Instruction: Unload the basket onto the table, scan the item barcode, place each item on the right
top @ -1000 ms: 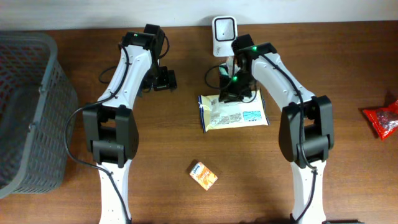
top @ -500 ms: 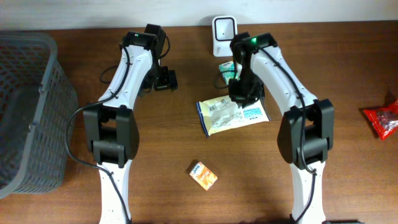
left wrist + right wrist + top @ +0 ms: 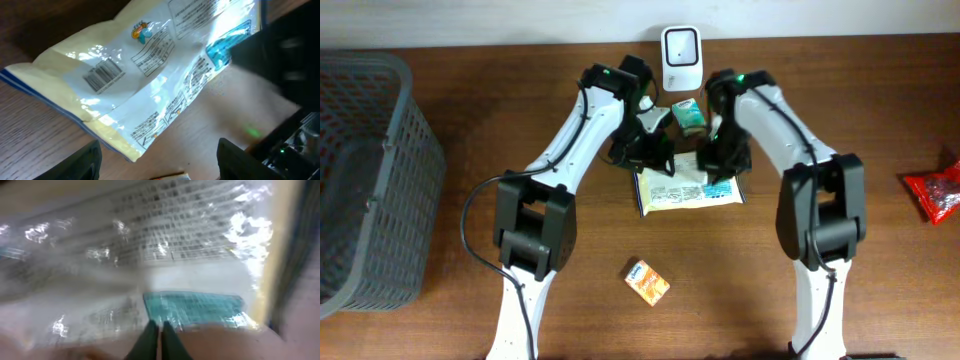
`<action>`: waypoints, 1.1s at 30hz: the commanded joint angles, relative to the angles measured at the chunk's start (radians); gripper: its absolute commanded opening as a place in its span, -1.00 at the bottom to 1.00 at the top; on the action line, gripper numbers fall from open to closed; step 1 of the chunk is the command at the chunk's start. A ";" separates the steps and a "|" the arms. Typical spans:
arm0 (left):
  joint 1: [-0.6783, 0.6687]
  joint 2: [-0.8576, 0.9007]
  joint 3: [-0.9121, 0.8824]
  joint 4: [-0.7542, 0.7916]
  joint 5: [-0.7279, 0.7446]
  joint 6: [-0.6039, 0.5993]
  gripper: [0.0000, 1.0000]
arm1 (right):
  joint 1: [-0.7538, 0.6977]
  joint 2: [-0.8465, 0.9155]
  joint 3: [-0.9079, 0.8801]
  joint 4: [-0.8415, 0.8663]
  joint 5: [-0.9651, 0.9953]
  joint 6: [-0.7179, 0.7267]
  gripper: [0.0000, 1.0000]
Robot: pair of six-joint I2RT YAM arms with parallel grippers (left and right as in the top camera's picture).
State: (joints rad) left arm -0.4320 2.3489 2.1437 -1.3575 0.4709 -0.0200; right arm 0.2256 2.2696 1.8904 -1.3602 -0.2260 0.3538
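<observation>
Seemingly the scan was not yet done: the bag (image 3: 690, 187) rested on the counter (image 3: 880, 300) near the scanner (image 3: 679, 47), barcode (image 3: 103, 76) facing up, the right claw (image 3: 156, 332) pinched on its edge, the left claw (image 3: 157, 162) spread apart above it, so presenting the code remained

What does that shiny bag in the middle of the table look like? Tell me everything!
The bag is a flat, crinkly plastic pouch, pale yellow with a blue edge and shiny. Its upward side shows small print, a teal patch and a black barcode. It lies on the brown table near the white scanner. The right hand pinches its edge by the teal patch; the open left hand hangs above it.
</observation>
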 commanded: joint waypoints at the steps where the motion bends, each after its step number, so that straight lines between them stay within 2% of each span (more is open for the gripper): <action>1: 0.013 -0.008 -0.008 0.003 -0.034 -0.011 0.23 | -0.093 -0.001 0.165 -0.100 -0.008 -0.079 -0.76; 2: 0.003 -0.008 -0.036 0.008 -0.034 -0.011 -0.08 | -0.119 0.000 0.164 -0.099 -0.011 -0.098 -0.84; 3: 0.000 -0.008 -0.059 0.027 -0.034 -0.016 -0.24 | -0.122 0.008 0.153 -0.094 -0.014 -0.121 -0.90; 5: 0.000 -0.008 -0.157 0.113 -0.034 -0.074 -0.74 | -0.114 0.013 0.076 -0.021 -0.053 -0.152 -0.92; 6: 0.000 -0.008 -0.200 0.150 -0.031 -0.073 -0.90 | -0.114 0.013 0.034 0.030 -0.113 -0.167 -0.92; 8: 0.001 -0.008 -0.293 0.222 -0.041 -0.074 -0.98 | -0.111 0.013 -0.063 0.132 -0.135 -0.171 -0.92; 9: 0.003 -0.008 -0.320 0.240 -0.098 -0.093 -1.00 | -0.111 0.013 -0.103 0.171 -0.118 -0.170 -0.92; 11: 0.007 -0.008 -0.355 0.231 -0.304 -0.151 -1.00 | -0.121 0.014 -0.178 0.224 0.017 -0.129 -0.92; 13: 0.037 -0.009 -0.346 0.200 -0.393 -0.151 -1.00 | -0.153 0.011 -0.179 0.214 0.055 -0.129 -0.92; 16: 0.097 -0.011 -0.224 0.095 -0.389 -0.151 -1.00 | -0.204 0.003 -0.092 0.115 0.055 -0.134 -0.92; 18: 0.138 -0.013 -0.065 -0.013 -0.389 -0.151 -1.00 | -0.234 -0.003 0.029 -0.010 0.054 -0.139 -0.88; 19: 0.152 -0.013 -0.031 -0.023 -0.373 -0.151 -0.88 | -0.240 -0.003 0.082 -0.063 0.054 -0.158 -0.51; 20: 0.156 -0.013 -0.030 -0.017 -0.349 -0.151 -0.62 | -0.240 -0.003 0.097 -0.076 0.055 -0.180 0.21; 21: 0.157 -0.010 -0.032 -0.015 -0.322 -0.151 -0.14 | -0.240 -0.002 0.096 -0.077 0.055 -0.225 0.98; 22: 0.156 -0.010 -0.035 -0.013 -0.300 -0.151 0.25 | -0.240 -0.001 0.096 -0.077 0.053 -0.253 0.97; 23: 0.153 -0.010 -0.035 -0.013 -0.287 -0.151 0.98 | -0.241 0.003 0.096 -0.079 0.009 -0.345 0.98; 27: 0.160 -0.010 -0.035 0.002 -0.334 -0.152 0.98 | -0.282 0.028 0.066 -0.051 -0.132 -0.460 0.97; 28: 0.167 -0.010 -0.035 -0.010 -0.449 -0.278 0.98 | -0.285 0.028 0.031 -0.026 -0.138 -0.463 0.97; 29: 0.172 -0.010 -0.035 -0.013 -0.497 -0.332 0.98 | -0.285 0.028 -0.001 -0.005 -0.148 -0.472 0.98; 31: 0.175 -0.009 -0.035 0.010 -0.497 -0.335 0.98 | -0.276 0.028 -0.069 0.047 -0.262 -0.534 1.00; 33: 0.175 -0.009 -0.035 0.010 -0.497 -0.334 0.98 | -0.271 0.028 -0.143 0.132 -0.279 -0.533 1.00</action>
State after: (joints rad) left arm -0.2592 2.3470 2.1048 -1.3479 0.0040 -0.3233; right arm -0.0505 2.2883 1.8095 -1.2774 -0.4408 -0.1459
